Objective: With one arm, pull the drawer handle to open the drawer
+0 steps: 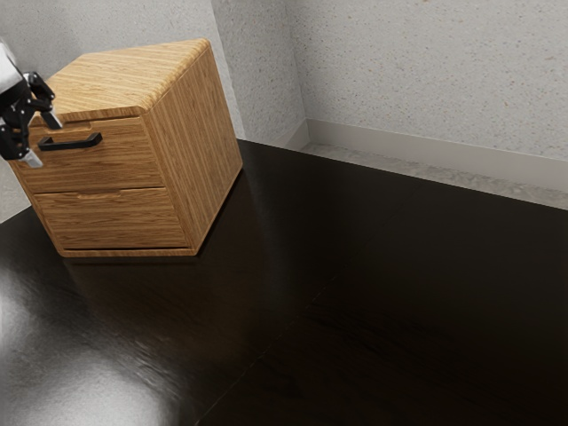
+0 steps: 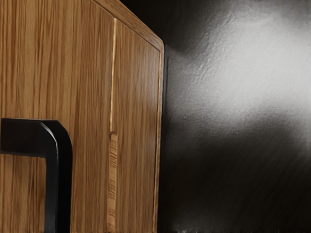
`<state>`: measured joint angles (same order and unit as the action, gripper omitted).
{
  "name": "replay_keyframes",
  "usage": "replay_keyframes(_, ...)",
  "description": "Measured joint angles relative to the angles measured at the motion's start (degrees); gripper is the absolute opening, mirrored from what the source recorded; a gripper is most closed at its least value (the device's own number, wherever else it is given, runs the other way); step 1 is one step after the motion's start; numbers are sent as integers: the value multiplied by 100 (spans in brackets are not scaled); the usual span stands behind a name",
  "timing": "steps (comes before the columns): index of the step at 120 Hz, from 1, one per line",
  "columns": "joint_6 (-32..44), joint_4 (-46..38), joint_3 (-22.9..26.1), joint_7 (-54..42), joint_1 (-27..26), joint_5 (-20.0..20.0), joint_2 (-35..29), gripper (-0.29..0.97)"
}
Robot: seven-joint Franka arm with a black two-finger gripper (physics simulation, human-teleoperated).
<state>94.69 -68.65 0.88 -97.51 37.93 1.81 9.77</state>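
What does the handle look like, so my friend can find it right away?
Find the wooden cabinet standing on the dark shiny table. Its front has two drawers, one above the other. The handle is the black bar on the upper drawer; the lower drawer shows none.

No text to read

The wooden cabinet (image 1: 133,142) shows nothing but grain on its top, its side and both drawer fronts. The black drawer handle (image 1: 69,140) on the cabinet's upper drawer front is plain. The dark glossy table (image 1: 355,311) under the cabinet shows only reflections. No label, brand, number or sign can be made out on any of them.
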Motion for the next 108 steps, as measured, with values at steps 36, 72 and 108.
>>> replay_keyframes(36, 85, 57, -9, -81, 242, 14, 79, 63)
replay_keyframes(72, 372, 199, 59, -131, 254, 52, 376, 62)
replay_keyframes(108, 475, 196, 70, -162, 250, 56, 448, 56)
